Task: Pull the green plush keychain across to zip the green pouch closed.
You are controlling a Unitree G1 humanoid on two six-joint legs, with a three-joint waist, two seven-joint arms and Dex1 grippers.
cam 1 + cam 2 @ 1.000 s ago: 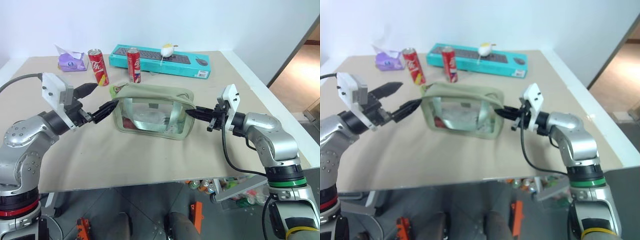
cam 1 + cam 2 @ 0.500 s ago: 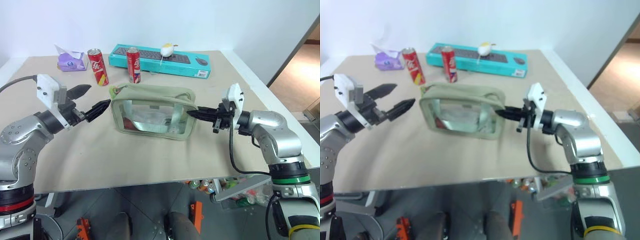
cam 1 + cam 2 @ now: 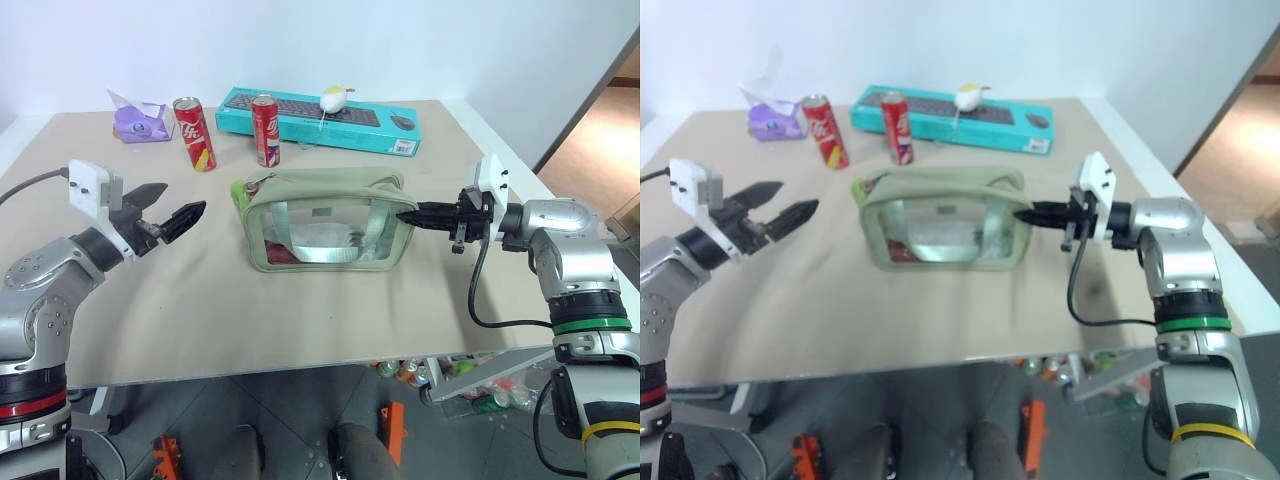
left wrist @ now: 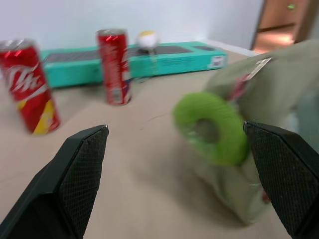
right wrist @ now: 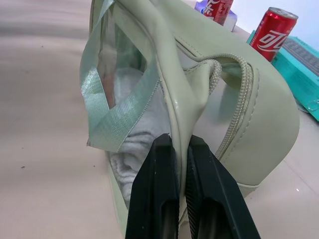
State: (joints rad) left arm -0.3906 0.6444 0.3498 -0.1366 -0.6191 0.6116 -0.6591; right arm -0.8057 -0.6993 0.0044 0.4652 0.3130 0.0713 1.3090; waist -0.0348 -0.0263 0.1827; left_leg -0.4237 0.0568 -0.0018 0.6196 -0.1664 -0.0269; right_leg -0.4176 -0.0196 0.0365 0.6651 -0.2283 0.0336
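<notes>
Green pouch [image 3: 325, 220] pinched by your right hand [image 3: 415, 213]; left hand [image 3: 172, 213] wide, may miss the plush keychain [image 4: 212, 128].

Head stereo downward; wrist cameras close.

Two red cans [image 3: 195, 133] [image 3: 266, 129], one green pouch [image 3: 325, 220], one teal keyboard box [image 3: 320, 121], one purple tissue pack [image 3: 140, 121].

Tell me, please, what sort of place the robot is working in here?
Probably an indoor lab or test room: a beige table against plain white walls, set with props such as a boxed keyboard and two red cans, with loose cans on the grey floor.
</notes>
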